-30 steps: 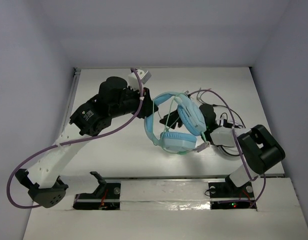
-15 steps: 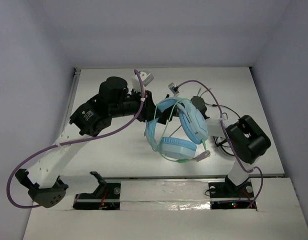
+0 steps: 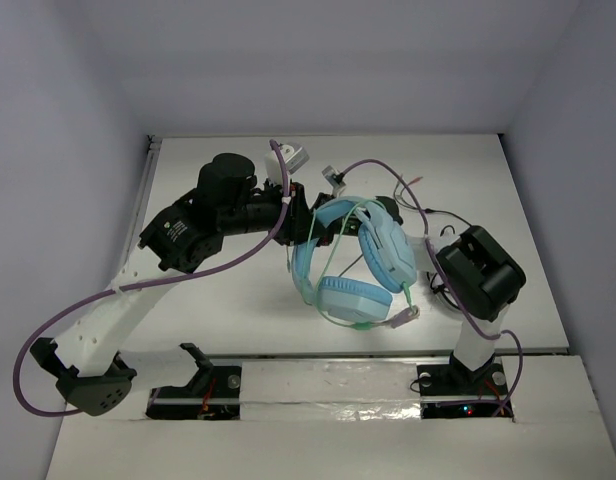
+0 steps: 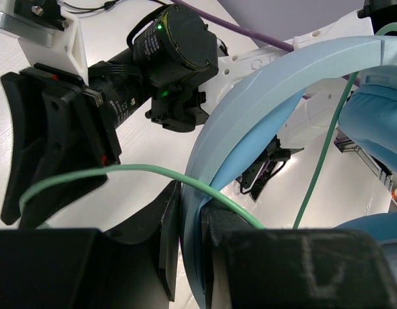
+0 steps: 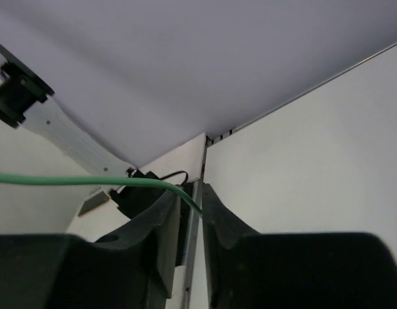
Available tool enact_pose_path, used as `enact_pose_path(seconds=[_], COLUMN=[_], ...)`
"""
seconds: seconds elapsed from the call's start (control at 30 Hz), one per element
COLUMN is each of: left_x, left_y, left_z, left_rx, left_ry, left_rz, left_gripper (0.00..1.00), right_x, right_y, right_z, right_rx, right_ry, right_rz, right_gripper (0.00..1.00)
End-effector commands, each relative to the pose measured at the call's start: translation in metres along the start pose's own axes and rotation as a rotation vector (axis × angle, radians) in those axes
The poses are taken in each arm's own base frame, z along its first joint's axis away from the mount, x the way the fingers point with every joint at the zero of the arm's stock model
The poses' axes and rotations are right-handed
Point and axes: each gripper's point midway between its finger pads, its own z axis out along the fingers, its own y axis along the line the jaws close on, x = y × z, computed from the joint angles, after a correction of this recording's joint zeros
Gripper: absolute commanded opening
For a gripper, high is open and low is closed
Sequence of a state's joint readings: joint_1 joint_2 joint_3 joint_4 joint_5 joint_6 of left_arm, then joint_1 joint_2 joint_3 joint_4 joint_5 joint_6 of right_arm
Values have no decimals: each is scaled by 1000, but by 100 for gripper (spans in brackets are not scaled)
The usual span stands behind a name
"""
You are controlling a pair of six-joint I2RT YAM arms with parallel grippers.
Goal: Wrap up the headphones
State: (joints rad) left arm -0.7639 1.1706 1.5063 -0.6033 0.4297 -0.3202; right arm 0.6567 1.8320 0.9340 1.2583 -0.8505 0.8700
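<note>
Left pincer (image 4: 192, 254) is clamped tight on the headband (image 4: 263, 90) of the headphones (image 3: 350, 295), mid-bench (image 3: 248, 315). Right pincer (image 5: 191, 209) pinches the cable (image 5: 89, 181). Overtightening risks the thin cable slipping free or the headband twisting out.

This is a robotics lab test cell rather than a lived-in room: a bare white table (image 3: 238, 300) is boxed in by plain pale walls (image 3: 328, 70) on the left, far and right. A left arm (image 3: 203, 225) and a right arm (image 3: 478, 275) are bolted along the near edge, trailing exposed purple cables (image 3: 48, 330).
</note>
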Motion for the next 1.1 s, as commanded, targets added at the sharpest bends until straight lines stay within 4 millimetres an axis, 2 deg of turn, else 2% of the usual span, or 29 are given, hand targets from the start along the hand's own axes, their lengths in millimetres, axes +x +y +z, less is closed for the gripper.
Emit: enact_pose_path(seconds=[0.0,0.03,0.1,0.17,0.2,0.23,0.27,0.3,0.37,0.4,0.43,0.5,0.53,0.57,0.67,0.77,0.8,0.87,0.93,1.0,1.07], left_x=[-30,-29,-25,-20,-18,-15,-13,-13,-10,-8,-5,-1,0,0,2,8,12,15,22,27,21], left_y=[-27,-27,-23,-21,-20,-17,-16,-16,-11,-9,-4,1,4,6,15,25,30,40,48,54,57], left_z=[-19,-19,-17,-18,-19,-20,-21,-26,-30,-32,-34,-34,-34,-35,-36,-32,-29,-29,-26,-24,-26], left_rx=[86,82,73,66,60,45,37,33,3,-10,-40,-57,-72,-85,-127,-163,-180,-229,-253,-271,-283], left_ry=[-112,-107,-95,-79,-76,-69,-67,-77,-74,-73,-70,-59,-60,-62,-61,-40,-30,-23,-2,4,-29], left_rz=[19,19,21,26,28,27,28,32,32,35,38,43,45,49,57,57,56,56,59,54,50], left_gripper=[0,0,0,0,0,0,0,0,0,0,0,0,0,0,0,0,0,0,0,0,0], right_x=[-17,-21,-27,-38,-56,-71,-74,-98,-122,-133,-154,-171,-189,-185,-201,-208,-219,-223,-236,-242,-239], right_y=[18,15,13,-8,-9,-18,-34,-33,-46,-45,-45,-43,-36,-39,-28,-27,-23,-23,-16,-12,-10], right_z=[3,4,3,-1,-6,-9,-20,-31,-55,-66,-87,-104,-114,-119,-137,-146,-151,-158,-167,-174,-172], right_rx=[-56,-32,16,145,195,282,381,436,567,599,659,719,751,794,851,909,929,961,977,986,979], right_ry=[-48,-65,-78,-111,-149,-206,-204,-250,-316,-345,-389,-404,-431,-404,-422,-407,-418,-414,-437,-434,-405], right_rz=[-83,-86,-101,-70,-120,-132,-114,-174,-188,-205,-232,-268,-301,-298,-356,-384,-416,-422,-447,-448,-444], right_gripper=[22,9,0,0,0,0,0,0,0,0,0,0,0,0,0,0,0,0,0,0,0])
